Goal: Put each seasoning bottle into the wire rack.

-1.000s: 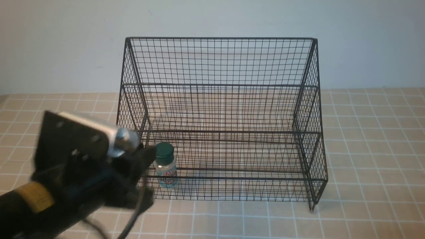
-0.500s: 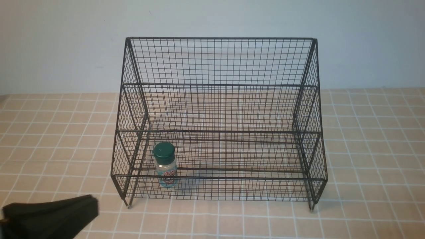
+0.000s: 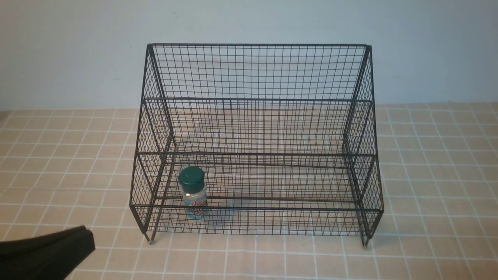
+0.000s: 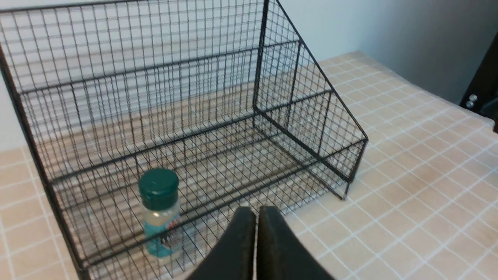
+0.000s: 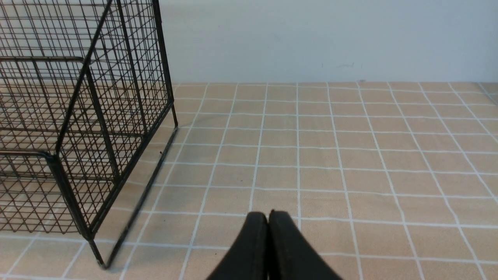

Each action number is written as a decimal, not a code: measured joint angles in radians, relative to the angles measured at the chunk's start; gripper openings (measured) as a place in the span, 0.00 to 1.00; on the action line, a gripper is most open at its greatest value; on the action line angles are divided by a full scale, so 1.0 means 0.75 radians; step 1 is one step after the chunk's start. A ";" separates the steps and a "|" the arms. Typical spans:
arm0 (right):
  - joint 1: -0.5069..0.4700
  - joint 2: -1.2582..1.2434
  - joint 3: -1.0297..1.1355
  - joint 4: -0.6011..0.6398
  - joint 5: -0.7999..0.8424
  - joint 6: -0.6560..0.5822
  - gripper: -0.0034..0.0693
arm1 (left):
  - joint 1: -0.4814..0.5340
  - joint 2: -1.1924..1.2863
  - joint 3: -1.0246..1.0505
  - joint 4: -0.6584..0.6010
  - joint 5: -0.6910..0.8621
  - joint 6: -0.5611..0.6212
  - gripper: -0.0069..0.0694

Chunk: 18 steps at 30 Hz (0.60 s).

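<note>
The seasoning bottle, clear with a dark green cap and a teal label, stands upright on the lowest tier of the black wire rack, near its left end. The left wrist view shows the same bottle inside the rack. My left gripper is raised over the front left of the table, clear of the rack, and its jaws are shut with nothing between them. My right gripper is shut and empty over bare tiles to the right of the rack; the front view does not show it.
The rack stands in the middle of a tan tiled tabletop, backed by a pale wall. Part of my right arm shows at the right edge in the left wrist view.
My left arm has pulled back from beside the bottle in the rack to the front left corner and a little higher. Its jaws have closed. The bottle has stayed in place.
</note>
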 joint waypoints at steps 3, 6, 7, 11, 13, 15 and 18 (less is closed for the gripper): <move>0.000 0.000 0.000 0.000 0.000 0.000 0.03 | 0.000 0.000 0.000 0.036 -0.042 0.000 0.08; 0.000 0.000 0.000 0.000 0.000 0.000 0.03 | 0.000 0.000 0.000 0.078 -0.055 0.000 0.08; 0.000 0.000 0.000 0.000 0.000 0.000 0.03 | 0.004 0.000 0.000 0.103 -0.055 -0.002 0.08; 0.000 0.000 0.000 0.000 0.000 0.000 0.03 | 0.084 -0.013 0.009 0.169 -0.055 -0.036 0.08; 0.000 0.000 0.000 0.000 0.000 0.000 0.03 | 0.166 -0.037 0.033 0.182 -0.059 -0.044 0.08; 0.000 0.000 0.000 0.000 0.000 0.000 0.03 | 0.237 -0.076 0.068 0.188 -0.069 -0.046 0.08; 0.000 0.000 0.000 0.000 0.000 0.000 0.03 | 0.402 -0.179 0.198 0.194 -0.087 -0.052 0.08</move>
